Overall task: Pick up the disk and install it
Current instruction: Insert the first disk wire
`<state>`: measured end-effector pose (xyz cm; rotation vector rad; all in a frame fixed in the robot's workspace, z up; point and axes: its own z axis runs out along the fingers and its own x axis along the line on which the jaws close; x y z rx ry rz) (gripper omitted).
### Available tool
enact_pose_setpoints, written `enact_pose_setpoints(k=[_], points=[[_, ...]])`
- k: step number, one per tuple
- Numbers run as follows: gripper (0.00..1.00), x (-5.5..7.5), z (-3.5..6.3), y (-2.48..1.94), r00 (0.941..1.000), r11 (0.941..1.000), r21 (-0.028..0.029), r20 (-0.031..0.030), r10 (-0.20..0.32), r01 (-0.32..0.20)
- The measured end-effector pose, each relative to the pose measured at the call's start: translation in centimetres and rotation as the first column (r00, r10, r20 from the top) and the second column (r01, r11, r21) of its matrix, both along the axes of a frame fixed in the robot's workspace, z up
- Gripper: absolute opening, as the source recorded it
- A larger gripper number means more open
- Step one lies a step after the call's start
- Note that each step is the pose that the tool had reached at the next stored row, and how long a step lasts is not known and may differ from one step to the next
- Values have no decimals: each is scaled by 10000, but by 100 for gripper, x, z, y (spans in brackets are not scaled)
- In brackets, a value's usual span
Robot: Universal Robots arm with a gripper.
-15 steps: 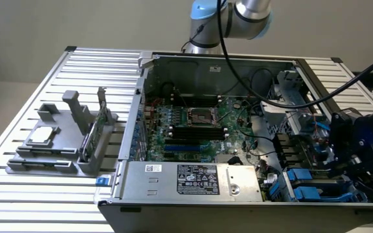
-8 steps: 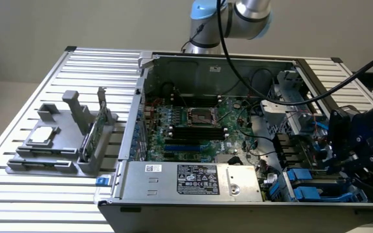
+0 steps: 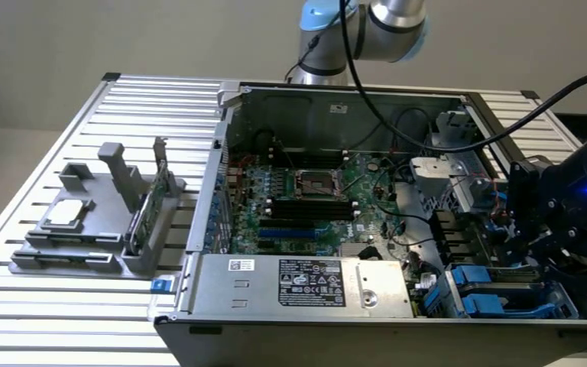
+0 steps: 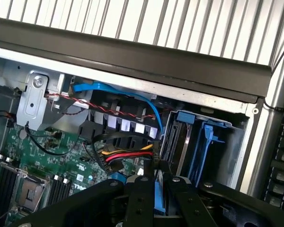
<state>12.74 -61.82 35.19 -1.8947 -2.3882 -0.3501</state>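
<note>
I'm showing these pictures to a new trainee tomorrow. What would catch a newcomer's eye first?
Probably the open computer case on the slatted table, its green motherboard laid bare. Next, the black gripper with a blue light, low over the blue drive bays at the exterior view's right. In the wrist view a blue-edged part sits between its fingers, near the blue bay rails.

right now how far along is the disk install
Done: pickup looks finished. The gripper appears closed on the disk, seen edge-on as a blue strip between its fingers. In hand: the gripper hangs over the blue drive bay at a corner of the computer case. Left: the disk is not yet seated in the bay.
</note>
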Motion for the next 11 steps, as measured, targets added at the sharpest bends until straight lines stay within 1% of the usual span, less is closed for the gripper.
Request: enact_pose_setpoints(k=[3, 5, 7, 11], points=[[16, 0, -1, 2, 9999, 9998, -141, 2, -154, 154], [16, 0, -4, 2, 9994, 9992, -212, 4, -334, 334], [16, 0, -10, 2, 9986, 9983, -247, 5, -537, 537], [16, 3, -26, 2, 9951, 9947, -285, 8, -986, 986]])
